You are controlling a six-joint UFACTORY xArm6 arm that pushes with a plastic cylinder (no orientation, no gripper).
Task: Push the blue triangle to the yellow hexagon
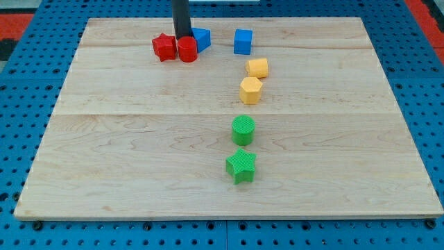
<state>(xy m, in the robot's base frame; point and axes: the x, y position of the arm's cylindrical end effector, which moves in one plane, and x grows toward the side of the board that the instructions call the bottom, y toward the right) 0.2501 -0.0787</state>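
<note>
The blue triangle (202, 38) lies near the view's top, partly hidden behind my rod and touching the red cylinder (187, 49). My tip (182, 37) is at the triangle's left edge, just behind the red cylinder. The yellow hexagon (250, 90) sits right of centre, below another yellow block (257, 67). The tip's very end is hidden by the red cylinder.
A red star (164, 47) touches the red cylinder's left side. A blue cube (243, 42) stands right of the triangle. A green cylinder (243, 130) and a green star (241, 166) lie lower down. The wooden board (104, 139) rests on a blue pegboard.
</note>
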